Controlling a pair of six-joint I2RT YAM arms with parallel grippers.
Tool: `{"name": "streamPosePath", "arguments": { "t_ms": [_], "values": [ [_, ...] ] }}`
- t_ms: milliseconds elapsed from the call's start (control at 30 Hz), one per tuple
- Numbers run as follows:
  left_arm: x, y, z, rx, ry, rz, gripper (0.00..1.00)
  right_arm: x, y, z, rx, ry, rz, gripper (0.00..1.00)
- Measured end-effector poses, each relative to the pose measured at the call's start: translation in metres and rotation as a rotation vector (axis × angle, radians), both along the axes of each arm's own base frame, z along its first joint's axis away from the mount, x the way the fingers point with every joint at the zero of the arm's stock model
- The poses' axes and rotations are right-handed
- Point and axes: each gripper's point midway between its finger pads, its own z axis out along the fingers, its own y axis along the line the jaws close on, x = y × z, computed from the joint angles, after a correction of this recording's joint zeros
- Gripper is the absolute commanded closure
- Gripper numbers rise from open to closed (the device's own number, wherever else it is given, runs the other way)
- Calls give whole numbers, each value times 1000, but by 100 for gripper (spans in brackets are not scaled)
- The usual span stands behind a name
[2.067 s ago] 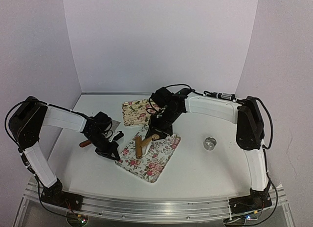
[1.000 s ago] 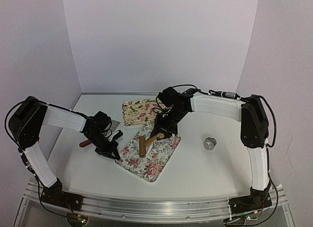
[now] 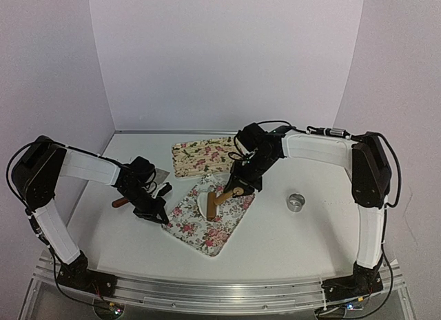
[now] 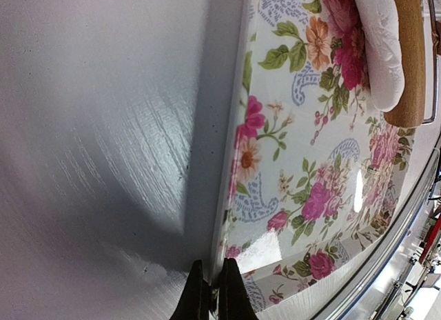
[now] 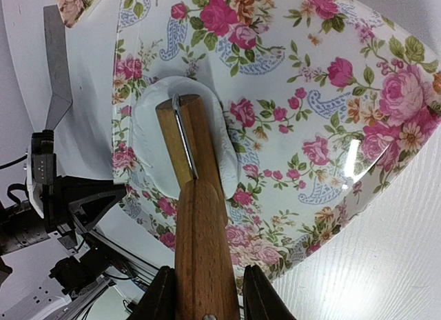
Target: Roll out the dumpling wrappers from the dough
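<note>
A flattened patch of white dough (image 5: 148, 144) lies on the near flowered tray (image 3: 210, 234), and it also shows in the left wrist view (image 4: 379, 44). A wooden roller (image 5: 200, 216) rests on top of the dough, seen from above as a brown bar (image 3: 211, 204). My right gripper (image 5: 205, 292) is shut on the roller's handle, above the tray's far right side (image 3: 236, 187). My left gripper (image 4: 212, 296) is shut on the tray's rim (image 4: 231, 161) at its left corner (image 3: 155, 213). No dumpling wrappers are in view.
A second flowered tray (image 3: 200, 156) lies at the back. A small metal ring (image 3: 296, 201) stands on the table to the right. A scraper with a brown handle (image 3: 120, 203) and a metal blade (image 5: 58, 65) lies beside my left arm.
My right gripper has carried the roller to the right across the tray, uncovering more white dough on its left. The left gripper has stayed on the tray's rim.
</note>
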Motion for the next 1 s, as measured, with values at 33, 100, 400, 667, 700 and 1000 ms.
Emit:
{"name": "streamPosePath", "arguments": {
  "t_ms": [33, 100, 400, 667, 700, 1000],
  "values": [
    [0, 0, 0, 0, 0, 0, 100, 0, -1, 0, 0, 0, -1, 100],
    [0, 0, 0, 0, 0, 1, 100, -1, -2, -1, 1, -1, -3, 100],
    [1, 1, 0, -2, 1, 5, 100, -1, -8, -1, 1, 1, -14, 100],
    [2, 2, 0, -2, 1, 9, 100, 0, -9, -1, 0, 1, -17, 100],
    [2, 2, 0, -2, 1, 10, 100, 0, -9, -1, 0, 1, -17, 100],
    [2, 3, 0, -3, 1, 11, 100, -2, -14, -1, 2, -1, -24, 100]
  ]
}}
